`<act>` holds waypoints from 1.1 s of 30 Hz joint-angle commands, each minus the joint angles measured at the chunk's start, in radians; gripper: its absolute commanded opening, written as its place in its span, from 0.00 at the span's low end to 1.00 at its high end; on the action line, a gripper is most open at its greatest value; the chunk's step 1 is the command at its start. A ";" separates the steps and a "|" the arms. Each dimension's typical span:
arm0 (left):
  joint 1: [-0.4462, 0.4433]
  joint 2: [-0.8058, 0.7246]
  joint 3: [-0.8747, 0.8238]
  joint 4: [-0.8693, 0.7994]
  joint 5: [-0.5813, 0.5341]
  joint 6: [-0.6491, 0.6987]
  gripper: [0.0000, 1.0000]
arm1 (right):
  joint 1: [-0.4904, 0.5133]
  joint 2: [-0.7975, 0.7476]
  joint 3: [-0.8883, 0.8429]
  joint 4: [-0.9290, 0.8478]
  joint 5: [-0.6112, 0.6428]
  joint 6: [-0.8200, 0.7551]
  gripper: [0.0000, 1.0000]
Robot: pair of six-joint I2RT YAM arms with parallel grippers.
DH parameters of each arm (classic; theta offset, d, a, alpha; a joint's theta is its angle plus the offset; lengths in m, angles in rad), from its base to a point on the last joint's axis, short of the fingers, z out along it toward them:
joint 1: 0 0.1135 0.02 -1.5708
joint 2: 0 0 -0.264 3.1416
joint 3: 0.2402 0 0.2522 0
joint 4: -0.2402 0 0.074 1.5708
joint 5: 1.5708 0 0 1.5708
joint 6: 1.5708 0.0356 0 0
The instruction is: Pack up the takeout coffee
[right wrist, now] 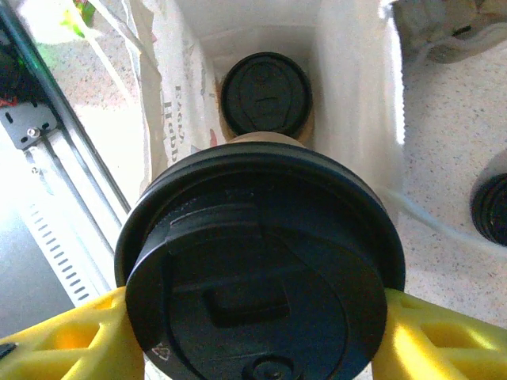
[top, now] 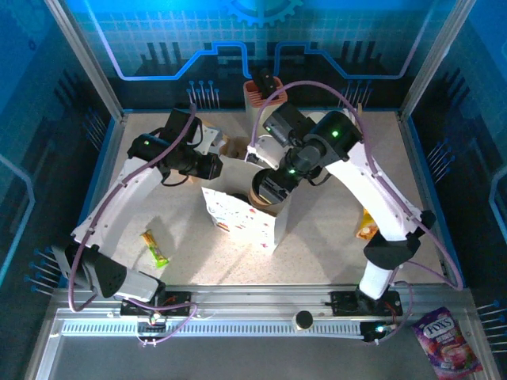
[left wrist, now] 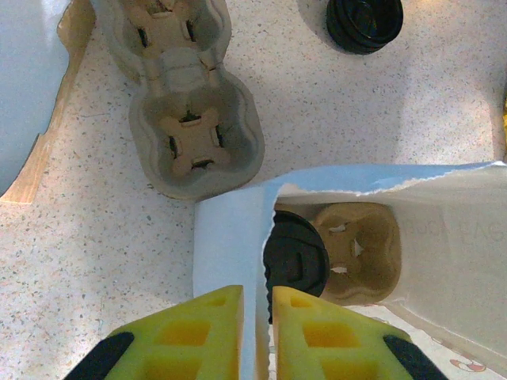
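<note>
I see little more than the lid of the held takeout coffee (right wrist: pixel 261 261). On the right wrist camera its tan body is hidden under that black disc. From above, the wrist of the right arm covers most of it, leaving a tan sliver. The lid is round and matte black, with a raised rim and a recessed rectangular sip tab. This cup hangs over the open mouth of the white paper bag (top: pixel 238 215). The right gripper (right wrist: pixel 261 313) has it clamped, one yellow finger pressed to each side at the lid's edge. The finger bases are cut off by the frame.

Straight below, at the bottom of the bag, stands the second takeout coffee (right wrist: pixel 265 95), also with a black lid on. On the left wrist camera the bag's left edge hides part of it. It sits in a pulp carrier (left wrist: pixel 360 249), whose neighbouring pocket is empty.

The left gripper (left wrist: pixel 257 299) is nearly closed, straddling the bag's rim, with a strip of white paper between its fingers.

Just beyond the bag's mouth lies an empty cup carrier (left wrist: pixel 190 119). Past that is a stack of loose black lids (left wrist: pixel 364 24), cut off by the frame. A snack bar (top: pixel 155 248) lies left of the bag.
</note>
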 commanded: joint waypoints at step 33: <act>-0.002 -0.006 -0.021 -0.020 -0.005 0.010 0.04 | 0.026 0.120 -0.016 -0.042 0.068 -0.113 0.52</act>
